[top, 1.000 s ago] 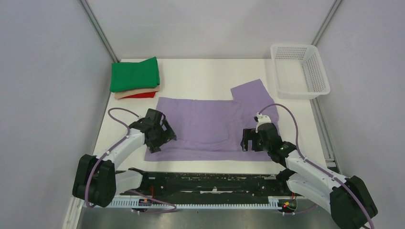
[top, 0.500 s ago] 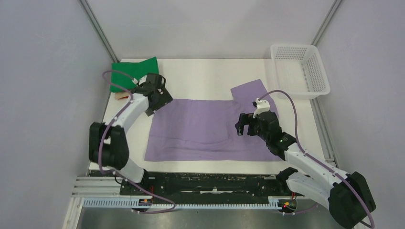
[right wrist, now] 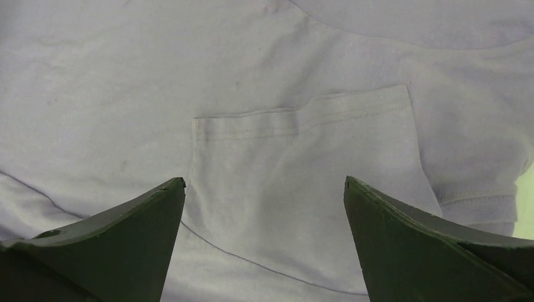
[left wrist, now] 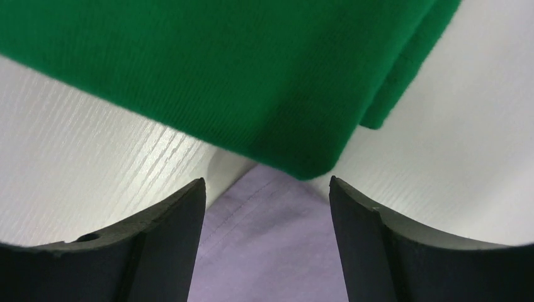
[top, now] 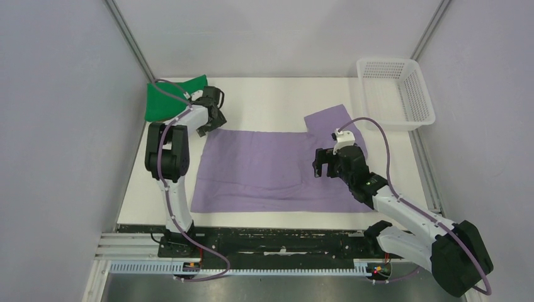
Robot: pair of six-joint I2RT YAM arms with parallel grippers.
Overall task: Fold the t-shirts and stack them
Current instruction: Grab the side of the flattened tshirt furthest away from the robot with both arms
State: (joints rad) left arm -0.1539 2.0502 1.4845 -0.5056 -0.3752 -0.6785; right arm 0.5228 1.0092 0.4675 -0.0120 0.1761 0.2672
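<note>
The lavender t-shirt (top: 271,167) lies spread flat across the table's middle, one sleeve (top: 330,119) pointing to the far right. My left gripper (top: 210,124) is open at the shirt's far-left corner (left wrist: 264,245), right beside the folded green t-shirt (top: 170,99), whose corner (left wrist: 239,75) fills the left wrist view. My right gripper (top: 322,170) is open just above the shirt's right part, over a folded-in sleeve (right wrist: 308,170). The beige and red shirts are hidden behind my left arm.
A white mesh basket (top: 395,93) stands at the far right corner. The table's left edge runs close beside the green stack. Bare white table (top: 271,100) lies behind the purple shirt.
My left arm has swung from the shirt's near-left corner to its far-left corner by the green stack. My right gripper has shifted slightly away from me. The shirt's near-left corner now lies flat.
</note>
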